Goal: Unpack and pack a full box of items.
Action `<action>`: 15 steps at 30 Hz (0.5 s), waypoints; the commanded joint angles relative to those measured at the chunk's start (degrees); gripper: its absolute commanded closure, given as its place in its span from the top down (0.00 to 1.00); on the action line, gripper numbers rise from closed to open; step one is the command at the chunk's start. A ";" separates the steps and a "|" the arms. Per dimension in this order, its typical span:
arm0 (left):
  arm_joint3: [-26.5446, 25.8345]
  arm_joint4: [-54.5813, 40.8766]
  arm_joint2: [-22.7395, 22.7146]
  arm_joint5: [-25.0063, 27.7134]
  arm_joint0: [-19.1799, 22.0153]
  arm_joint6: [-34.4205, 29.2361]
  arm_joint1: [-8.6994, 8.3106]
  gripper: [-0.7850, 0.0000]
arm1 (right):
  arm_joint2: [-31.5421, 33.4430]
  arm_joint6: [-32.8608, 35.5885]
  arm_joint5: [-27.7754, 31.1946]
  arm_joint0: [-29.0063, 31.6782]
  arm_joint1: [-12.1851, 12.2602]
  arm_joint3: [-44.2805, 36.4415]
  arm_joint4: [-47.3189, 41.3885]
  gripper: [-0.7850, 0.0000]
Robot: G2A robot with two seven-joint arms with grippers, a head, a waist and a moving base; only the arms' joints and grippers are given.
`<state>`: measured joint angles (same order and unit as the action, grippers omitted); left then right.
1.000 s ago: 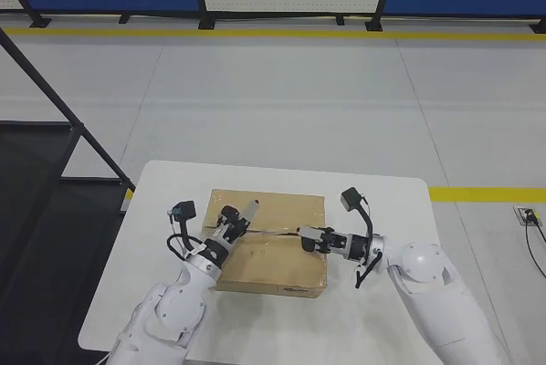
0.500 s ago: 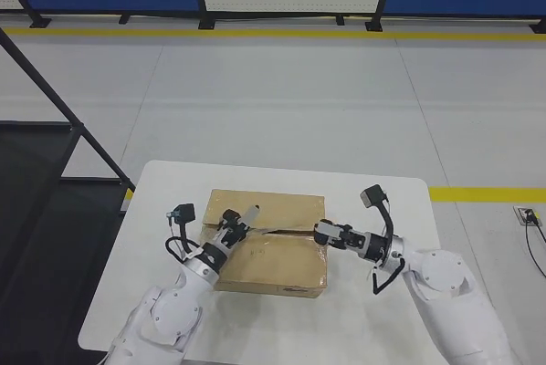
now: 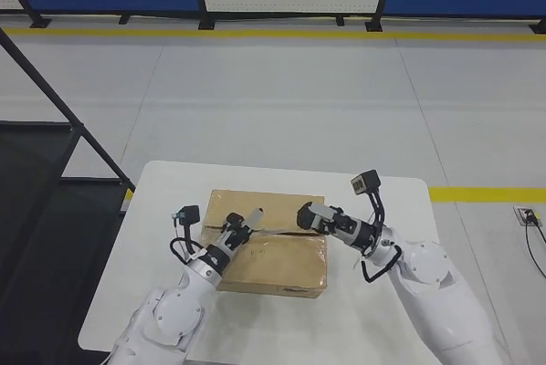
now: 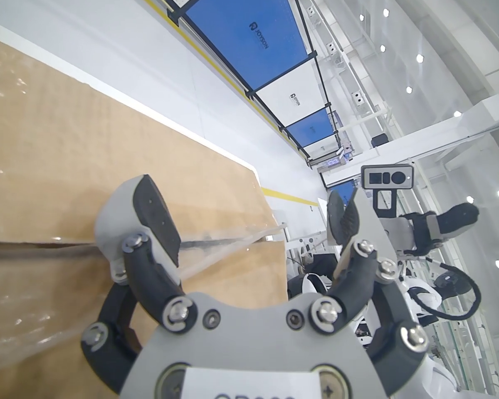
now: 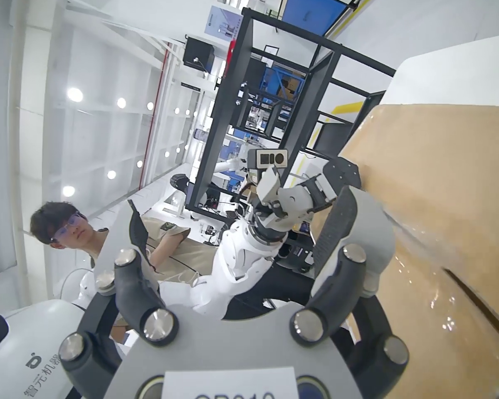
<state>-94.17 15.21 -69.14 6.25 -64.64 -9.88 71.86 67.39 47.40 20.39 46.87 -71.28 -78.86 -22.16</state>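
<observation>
White table (image 3: 346, 310), taped box (image 3: 273, 260); right jaws now farther back.

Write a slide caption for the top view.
Left hand and right hand, both open, at the taped seam of a cardboard box on a white table.

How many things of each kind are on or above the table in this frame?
box: 1
tape strip: 1, along the box's top seam
hands: 2, left hand and right hand, both open
Total: 4
</observation>
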 commanded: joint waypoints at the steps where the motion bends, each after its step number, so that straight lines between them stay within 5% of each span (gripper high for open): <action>1: 0.03 0.01 0.03 0.04 -0.04 -0.06 0.06 1.00 | -0.85 -1.10 -1.28 -1.34 -0.29 1.43 -0.09 1.00; 9: 0.05 -0.15 -0.03 0.49 -0.20 -0.19 0.30 1.00 | -5.88 -5.77 -8.51 -6.48 -1.57 6.62 5.20 1.00; 15: 0.09 -0.05 -0.16 0.57 -0.26 -0.32 0.45 1.00 | -7.97 1.02 -11.64 -8.67 -1.85 8.77 5.65 1.00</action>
<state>-94.09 15.13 -69.28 6.82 -64.88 -10.19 72.28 59.55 46.97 9.16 38.49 -73.13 -70.47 -16.47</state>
